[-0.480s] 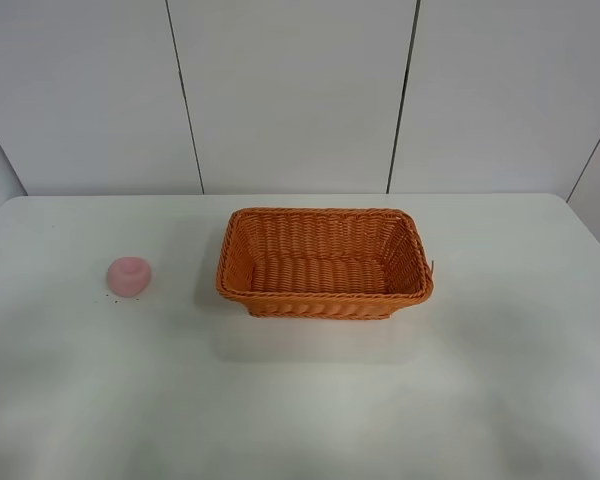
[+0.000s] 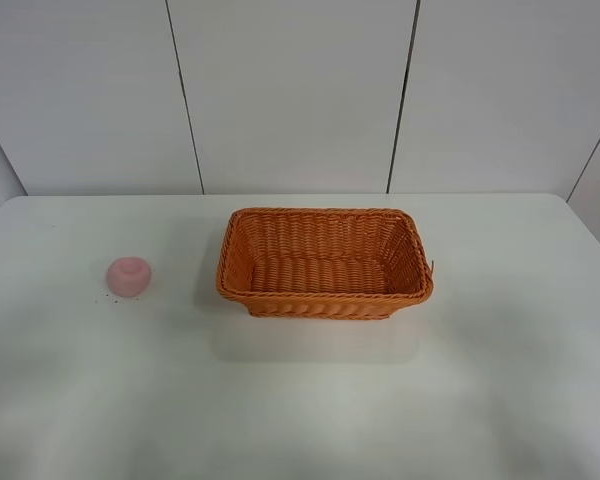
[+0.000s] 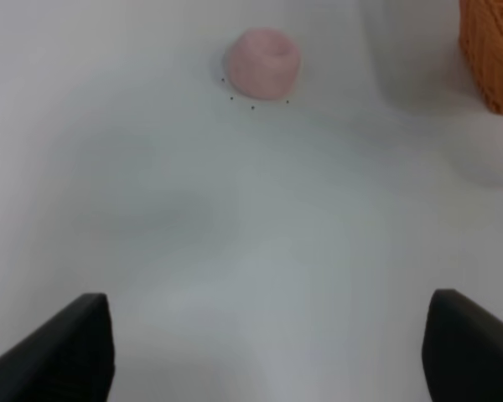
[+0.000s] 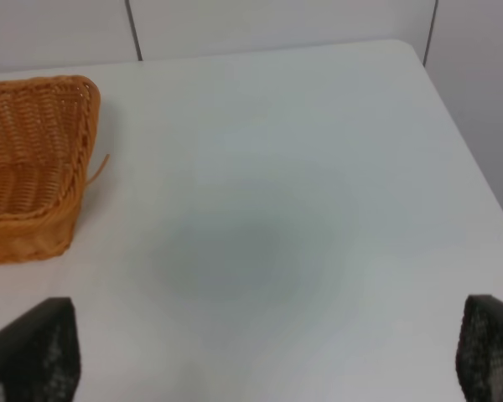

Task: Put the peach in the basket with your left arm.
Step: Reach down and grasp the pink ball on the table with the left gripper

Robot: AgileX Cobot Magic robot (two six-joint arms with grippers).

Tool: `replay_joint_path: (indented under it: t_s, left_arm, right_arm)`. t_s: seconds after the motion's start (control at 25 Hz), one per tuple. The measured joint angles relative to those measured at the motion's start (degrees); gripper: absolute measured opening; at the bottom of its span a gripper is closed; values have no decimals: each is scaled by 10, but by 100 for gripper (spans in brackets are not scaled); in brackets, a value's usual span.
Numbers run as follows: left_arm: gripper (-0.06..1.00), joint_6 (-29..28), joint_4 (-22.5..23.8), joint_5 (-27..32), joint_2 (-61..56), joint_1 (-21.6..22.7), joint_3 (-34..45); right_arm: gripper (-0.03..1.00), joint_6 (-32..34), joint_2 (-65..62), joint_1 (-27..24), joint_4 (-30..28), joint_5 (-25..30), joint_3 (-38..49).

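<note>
Overhead, we find the peach (image 2: 129, 276) well left of the wicker basket (image 2: 325, 262), both unmoved since a moment ago, so picking has not begun. Our left wrist shows the left gripper (image 3: 268, 343) spread wide, short of the peach. Our right wrist shows the right gripper (image 4: 268, 356) gaping too.

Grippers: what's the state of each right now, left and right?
Left gripper: open, fingers wide apart, holding nothing.
Right gripper: open, fingers wide apart, holding nothing.

Bare table (image 2: 185, 330) between peach (image 2: 129, 276) and basket (image 2: 320, 305)
</note>
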Motion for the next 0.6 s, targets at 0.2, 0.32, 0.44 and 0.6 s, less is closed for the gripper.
replay_joint_path:
  t_s: [0.2, 0.32, 0.44, 0.6]
  left_arm:
    - [85, 4, -14, -19, 99, 0, -57]
    - [85, 6, -19, -31, 209, 0, -105]
    - [85, 6, -19, -58, 335, 0, -153]
    - [85, 15, -19, -95, 519, 0, -225]
  right_arm:
    - [69, 0, 0, 0, 0, 0, 0]
    - [69, 0, 0, 0, 0, 0, 0]
    - [69, 0, 0, 0, 0, 0, 0]
    - [69, 0, 0, 0, 0, 0, 0]
